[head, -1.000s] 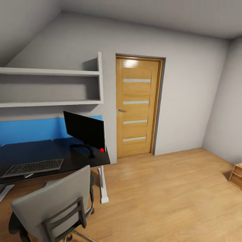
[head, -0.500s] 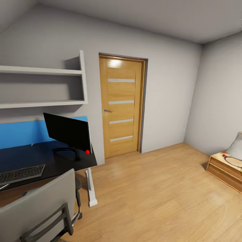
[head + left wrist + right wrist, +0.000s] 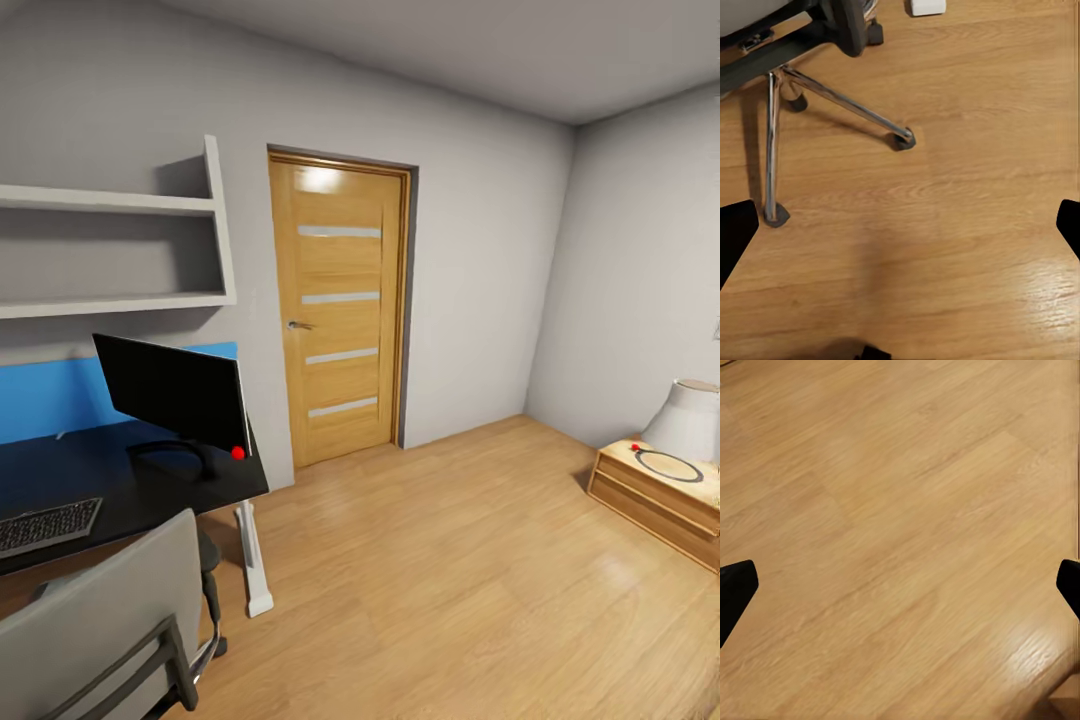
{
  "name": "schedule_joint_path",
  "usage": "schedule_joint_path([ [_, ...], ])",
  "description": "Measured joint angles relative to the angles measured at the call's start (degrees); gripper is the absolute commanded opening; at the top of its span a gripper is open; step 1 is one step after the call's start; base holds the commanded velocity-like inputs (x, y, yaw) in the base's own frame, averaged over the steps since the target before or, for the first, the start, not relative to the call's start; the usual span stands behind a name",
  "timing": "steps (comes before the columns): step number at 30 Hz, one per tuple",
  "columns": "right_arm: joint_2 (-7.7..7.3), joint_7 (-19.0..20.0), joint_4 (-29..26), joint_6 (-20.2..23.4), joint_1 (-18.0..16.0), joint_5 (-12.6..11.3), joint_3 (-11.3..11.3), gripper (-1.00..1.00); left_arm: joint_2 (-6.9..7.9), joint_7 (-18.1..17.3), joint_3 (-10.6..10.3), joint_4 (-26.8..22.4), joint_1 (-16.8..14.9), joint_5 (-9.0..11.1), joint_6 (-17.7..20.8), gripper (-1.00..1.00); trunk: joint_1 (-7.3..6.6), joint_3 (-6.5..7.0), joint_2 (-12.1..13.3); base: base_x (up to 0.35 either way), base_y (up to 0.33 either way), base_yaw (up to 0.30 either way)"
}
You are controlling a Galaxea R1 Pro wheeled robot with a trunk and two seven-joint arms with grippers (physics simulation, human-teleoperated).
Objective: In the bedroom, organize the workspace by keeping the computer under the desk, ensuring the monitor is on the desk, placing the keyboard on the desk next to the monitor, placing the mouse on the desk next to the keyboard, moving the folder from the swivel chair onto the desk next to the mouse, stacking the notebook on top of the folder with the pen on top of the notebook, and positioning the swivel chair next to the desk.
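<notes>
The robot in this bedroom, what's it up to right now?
Nothing is being handled. Both grippers, the left and the right, hang open and empty over the wooden floor. The monitor and the keyboard sit on the desk, and the swivel chair stands in front of it. The robot faces toward the door, with a low wooden cabinet off to its right.

Black desk, black monitor with red light; grey swivel chair; blue wall panel; oak-toned door with pale stripes.

Monitor (keyboard beside) on desk
</notes>
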Motion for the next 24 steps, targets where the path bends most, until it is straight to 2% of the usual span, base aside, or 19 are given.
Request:
schedule_joint_path([
  [13, -0.49, 0.0, 0.0, 0.0, 0.0, -0.1, 0.0, 1.00, -0.02, 0.2, 0.0, 0.0, 0.0, 0.0, 0.0, 1.00, 0.00, -0.90, 0.0, 0.309, 0.000, -0.184],
  [24, -0.52, 0.1, 0.0, 0.0, 0.0, -1.9, 0.0, 1.00, 0.00, 0.2, -0.1, 0.0, 0.0, 0.1, 0.0, 1.00, 0.03, -1.34, 0.0, 0.022, 0.000, -0.255],
])
